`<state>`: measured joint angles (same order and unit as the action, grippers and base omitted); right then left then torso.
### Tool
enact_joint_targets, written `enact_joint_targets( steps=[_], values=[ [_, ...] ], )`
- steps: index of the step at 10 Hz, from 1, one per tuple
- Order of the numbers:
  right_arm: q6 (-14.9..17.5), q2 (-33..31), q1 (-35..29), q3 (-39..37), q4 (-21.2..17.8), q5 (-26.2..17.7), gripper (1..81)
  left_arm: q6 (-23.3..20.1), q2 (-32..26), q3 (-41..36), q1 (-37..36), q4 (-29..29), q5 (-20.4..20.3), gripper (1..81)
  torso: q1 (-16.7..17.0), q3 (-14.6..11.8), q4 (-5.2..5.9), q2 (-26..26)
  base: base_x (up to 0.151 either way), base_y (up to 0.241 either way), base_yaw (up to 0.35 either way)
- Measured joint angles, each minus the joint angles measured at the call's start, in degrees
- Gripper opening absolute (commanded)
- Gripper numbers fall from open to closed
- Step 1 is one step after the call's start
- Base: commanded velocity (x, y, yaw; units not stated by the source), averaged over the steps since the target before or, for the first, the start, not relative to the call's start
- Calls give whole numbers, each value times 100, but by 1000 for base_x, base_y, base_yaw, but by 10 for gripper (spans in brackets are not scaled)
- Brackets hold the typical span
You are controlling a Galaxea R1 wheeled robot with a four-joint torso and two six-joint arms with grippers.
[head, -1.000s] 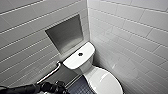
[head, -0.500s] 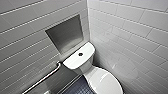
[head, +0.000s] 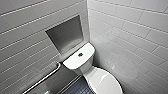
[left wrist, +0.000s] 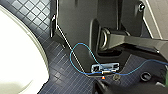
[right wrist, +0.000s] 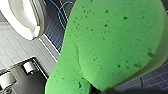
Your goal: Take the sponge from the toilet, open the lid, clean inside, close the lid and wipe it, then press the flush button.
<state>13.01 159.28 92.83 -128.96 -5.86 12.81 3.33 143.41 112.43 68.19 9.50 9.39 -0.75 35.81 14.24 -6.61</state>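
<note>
1. Sponge (right wrist: 110,45): bright green, speckled with darker pores. It hangs clear of the floor, gripped in the right hand (right wrist: 107,86). The fingers are largely hidden behind it, and both rounded ends run past the edges of the right wrist view.
2. Left hand (left wrist: 125,88): a dark blurred mass low over the floor. Whether it stands wide or narrow cannot be told. A thin blue cable (left wrist: 77,53) loops in front of it.
3. Floor (left wrist: 62,75): small dark blue square tiles with pale joints.
4. Toilet (head: 86,66): white and glossy, set into the corner. Its bowl is cut off by the lower edge of the head view, and a curved white flank (left wrist: 17,57) shows just beside the left arm.
5. Lid (head: 106,82): white oval lying down over the bowl, with only its rear part visible.
6. Flush button (head: 80,54): small dark round spot in the middle of the tank top.
7. Grab rail (head: 45,78): pale bar slanting along the wall beside the tank, lower end cut off.
8. Two pale rolls (right wrist: 27,67): in a dark holder, too blurred to describe further.
9. Niche (head: 66,33): grey recess in the wall above the tank.
10. Walls (head: 130,32): white oblong tiles.
</note>
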Motion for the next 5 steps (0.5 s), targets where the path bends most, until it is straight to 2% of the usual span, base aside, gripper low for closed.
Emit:
enact_joint_targets(
  steps=[3,5],
  values=[
    [0,78,11,-138,0,-33,10,-2,767,1036,495,205,-457,10,5,-536,-9,-2,0,0,0],
    [0,207,85,-378,0,-52,10,-5,1270,1602,859,273,-547,10,11,-957,-9,-9,0,0,0]
  ],
)
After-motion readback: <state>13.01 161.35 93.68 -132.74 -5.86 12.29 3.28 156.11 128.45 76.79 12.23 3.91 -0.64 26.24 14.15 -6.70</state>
